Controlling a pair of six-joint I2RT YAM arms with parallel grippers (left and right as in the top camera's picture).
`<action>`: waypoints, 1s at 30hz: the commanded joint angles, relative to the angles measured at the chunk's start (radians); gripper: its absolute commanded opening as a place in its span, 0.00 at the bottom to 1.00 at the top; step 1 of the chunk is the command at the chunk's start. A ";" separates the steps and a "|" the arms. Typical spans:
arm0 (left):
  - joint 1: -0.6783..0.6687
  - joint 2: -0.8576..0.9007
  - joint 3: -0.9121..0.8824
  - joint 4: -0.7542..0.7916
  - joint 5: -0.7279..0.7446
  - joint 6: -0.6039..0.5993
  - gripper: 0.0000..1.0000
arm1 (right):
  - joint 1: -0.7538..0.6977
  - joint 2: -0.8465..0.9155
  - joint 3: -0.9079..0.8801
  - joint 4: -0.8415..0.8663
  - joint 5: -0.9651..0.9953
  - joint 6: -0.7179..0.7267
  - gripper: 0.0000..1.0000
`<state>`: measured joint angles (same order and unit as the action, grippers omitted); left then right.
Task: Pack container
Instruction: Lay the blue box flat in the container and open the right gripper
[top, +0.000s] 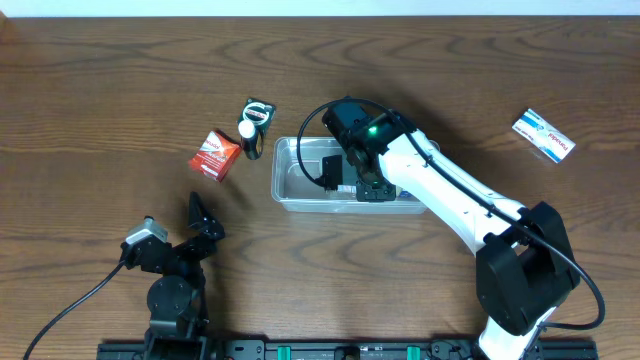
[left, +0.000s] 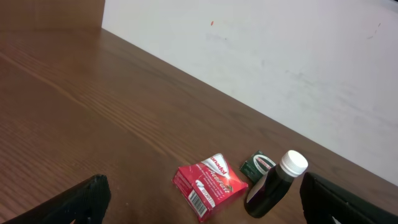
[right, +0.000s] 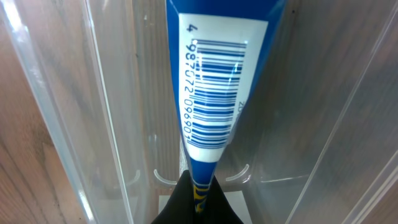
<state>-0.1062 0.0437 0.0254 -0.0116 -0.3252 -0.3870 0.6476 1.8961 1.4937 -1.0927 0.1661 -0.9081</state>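
1. Plastic, clear and thin, forms the container (top: 290, 172), which is seen near the middle of the wooden table (top: 100, 80). The right claw (right: 198, 194) is seen inside it, clamped on a blue packet (right: 214, 81) with a white barcode label, held by its narrow edge.
2. If the packet were released on edge, it could be tipped against a wall, and room for other items could be lost.
3. The container walls are seen close on both sides of the packet. The light tub could be nudged or dragged if the arm were raised off-line.
4. The left claw (top: 204, 220) is spread wide apart and empty, near the front of the table.
5. A red box (left: 210, 184), a dark bottle (left: 273, 185) with a white cap and a green packet (left: 257, 164) are crowded just left of the container. The bottle, apparently upright, could be toppled by a careless reach.
6. A blue-and-white box (top: 543, 135) is set well apart at the far right, where a long reach would be needed.
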 joint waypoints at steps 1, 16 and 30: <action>0.005 -0.007 -0.021 -0.033 -0.020 0.016 0.98 | 0.012 -0.013 -0.017 0.012 0.006 0.002 0.01; 0.005 -0.007 -0.021 -0.033 -0.020 0.016 0.98 | 0.010 -0.013 -0.017 0.125 0.096 -0.032 0.01; 0.005 -0.007 -0.021 -0.033 -0.020 0.016 0.98 | 0.007 -0.013 -0.017 0.106 0.088 -0.019 0.01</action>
<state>-0.1062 0.0437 0.0254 -0.0116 -0.3252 -0.3870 0.6476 1.8954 1.4822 -0.9829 0.2428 -0.9283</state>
